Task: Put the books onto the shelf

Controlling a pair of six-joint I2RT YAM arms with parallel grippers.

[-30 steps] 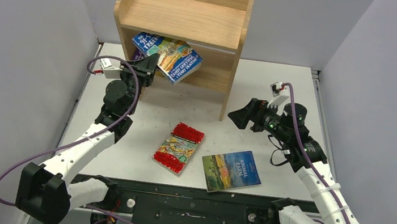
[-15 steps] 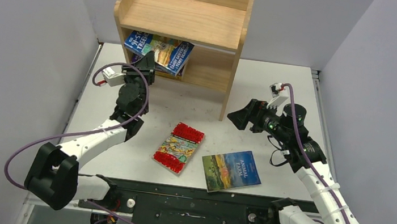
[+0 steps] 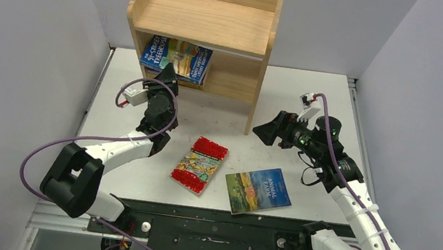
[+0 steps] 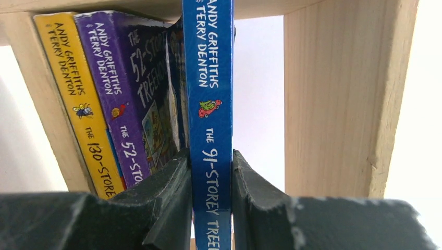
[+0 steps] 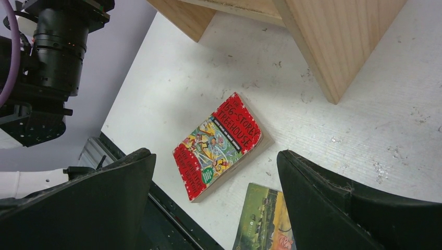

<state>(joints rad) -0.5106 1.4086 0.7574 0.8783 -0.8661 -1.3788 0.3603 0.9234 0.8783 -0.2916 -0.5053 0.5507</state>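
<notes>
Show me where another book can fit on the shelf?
Free: the gap between the blue book and the right side panel, and the rimmed top. Crowded: the left end, with the yellow book, purple book and left pincer.

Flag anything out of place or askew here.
Two books lie flat on the table, off the shelf: the red-bordered book and Animal Farm, both at angles. Inside, the yellow book and purple book lie flat under the blue book pinched in the left gripper.

A yellow book [image 4: 78,104], purple book [image 4: 133,99] and blue book [image 4: 215,94] against a pale-wood shelf [image 4: 333,94]; a red-bordered paperback [image 3: 199,164] and the blue-green landscape cover of Animal Farm [image 3: 258,190] on a white table [image 3: 311,98].
</notes>
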